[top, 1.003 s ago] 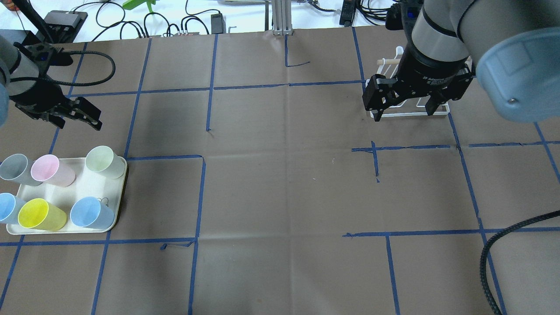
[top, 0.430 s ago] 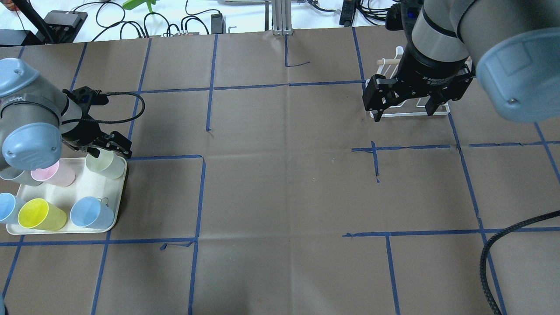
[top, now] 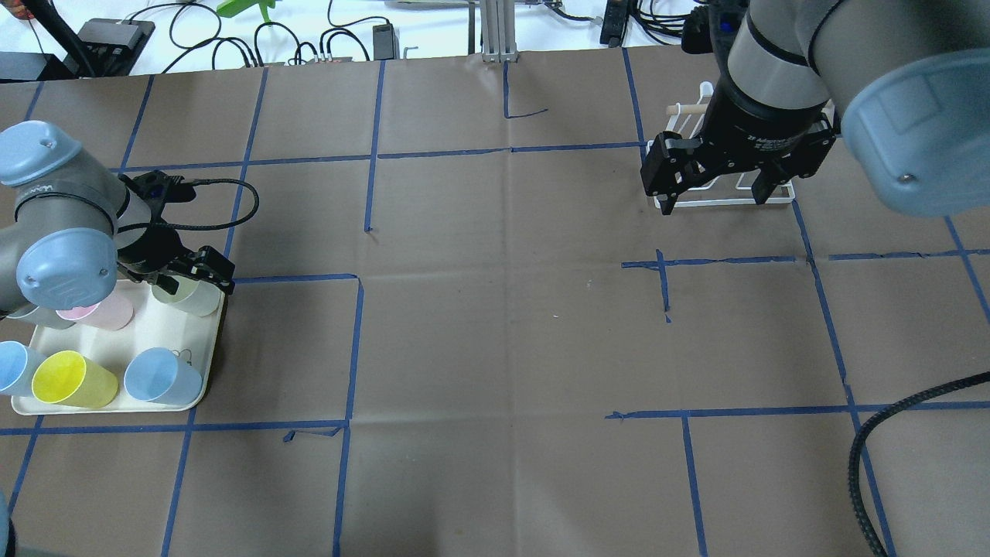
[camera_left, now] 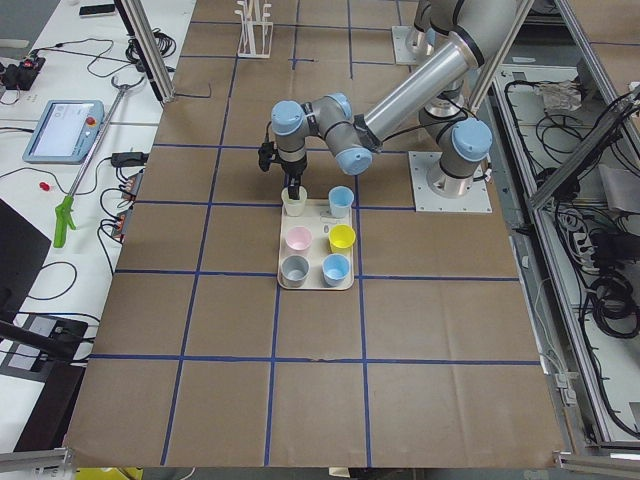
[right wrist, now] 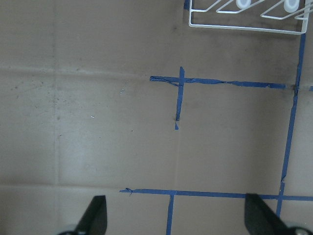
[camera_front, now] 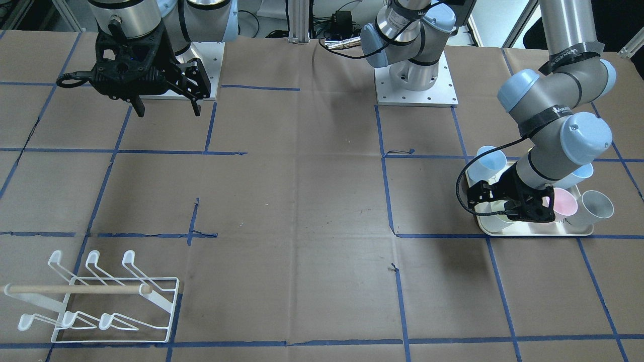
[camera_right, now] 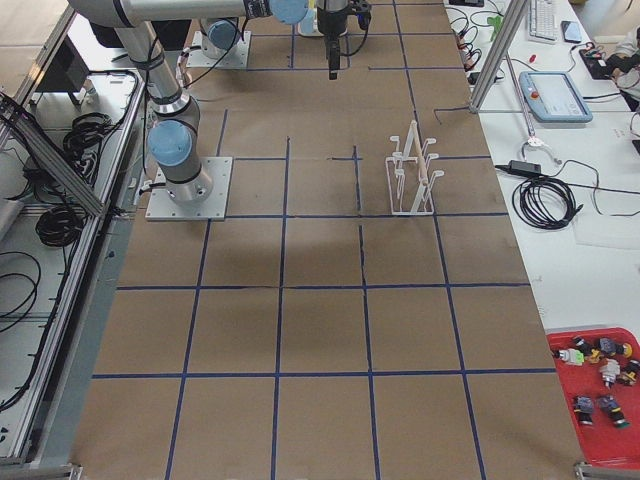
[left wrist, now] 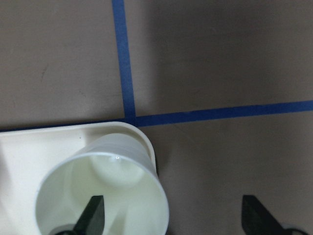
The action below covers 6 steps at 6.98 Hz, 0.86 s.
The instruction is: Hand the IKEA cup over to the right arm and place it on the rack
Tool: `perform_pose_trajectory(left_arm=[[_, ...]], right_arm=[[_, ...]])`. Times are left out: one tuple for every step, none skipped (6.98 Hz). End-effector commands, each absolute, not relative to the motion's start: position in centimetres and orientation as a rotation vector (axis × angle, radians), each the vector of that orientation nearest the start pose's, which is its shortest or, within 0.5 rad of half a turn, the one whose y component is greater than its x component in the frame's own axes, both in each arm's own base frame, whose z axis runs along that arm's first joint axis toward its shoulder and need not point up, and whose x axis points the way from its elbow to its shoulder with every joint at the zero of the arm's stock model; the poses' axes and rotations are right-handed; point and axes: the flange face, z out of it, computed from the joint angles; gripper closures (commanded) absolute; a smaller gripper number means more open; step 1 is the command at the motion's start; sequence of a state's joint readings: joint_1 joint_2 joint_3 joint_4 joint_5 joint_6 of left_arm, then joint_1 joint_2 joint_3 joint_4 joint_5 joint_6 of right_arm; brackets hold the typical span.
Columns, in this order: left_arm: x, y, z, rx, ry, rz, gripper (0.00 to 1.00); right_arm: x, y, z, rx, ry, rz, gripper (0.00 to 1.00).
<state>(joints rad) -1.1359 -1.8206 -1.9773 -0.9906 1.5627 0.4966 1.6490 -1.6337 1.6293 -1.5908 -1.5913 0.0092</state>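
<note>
Pale-green cup wall between left end effector's spread fingers.

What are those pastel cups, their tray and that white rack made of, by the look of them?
The pastel cups look like matte plastic: smooth, evenly coloured, thin-walled. The tray seems similar cream plastic, with rounded moulded edges. The rack appears to be white-coated metal wire, thin and bent into loops; its dowel looks like bare light wood.
</note>
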Motion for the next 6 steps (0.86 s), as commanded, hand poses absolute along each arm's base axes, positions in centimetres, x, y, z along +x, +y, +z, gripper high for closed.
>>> perform_pose_trajectory(left_arm=[[9.3,-51.7,22.7,0.088,3.166,0.114,0.14],[9.4,-51.8,22.8,0.093,3.165,0.112,0.52],[9.4,-51.8,22.9,0.093,3.162,0.109,0.88],[9.6,-52.0,23.1,0.088,3.161,0.102,1.00],[9.7,-52.1,23.3,0.090,3.158,0.093,1.00],[9.8,-52.1,23.9,0.090,3.146,0.084,1.00]], right_arm=[[16.8,-45.6,49.2,-0.109,3.157,-0.042,0.00],[16.8,-45.6,49.2,-0.109,3.157,-0.042,0.00],[16.8,-45.7,49.1,-0.109,3.157,-0.040,0.00],[16.8,-46.2,48.3,-0.109,3.158,-0.011,0.00],[16.8,-46.4,48.0,-0.109,3.157,0.001,0.00],[16.8,-46.4,48.0,-0.109,3.158,0.001,0.00]])
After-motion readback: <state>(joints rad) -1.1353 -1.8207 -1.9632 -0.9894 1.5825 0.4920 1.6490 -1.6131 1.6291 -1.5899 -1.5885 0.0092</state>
